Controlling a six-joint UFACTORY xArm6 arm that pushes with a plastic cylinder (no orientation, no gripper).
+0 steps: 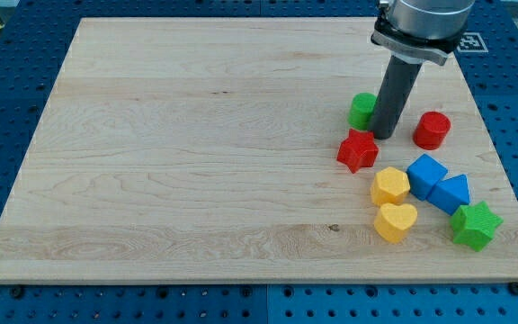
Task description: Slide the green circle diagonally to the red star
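The green circle (361, 110) sits on the wooden board at the view's upper right, partly hidden by my rod. The red star (358, 149) lies just below it, almost touching it. My tip (385, 135) rests on the board right beside the green circle's right side and just above and right of the red star.
A red cylinder (432, 130) stands right of my tip. Below lie a yellow hexagon (390, 185), a yellow heart (396, 220), two blue blocks (427, 174) (451, 193) and a green star (475, 225). The board's right edge (502, 171) is close.
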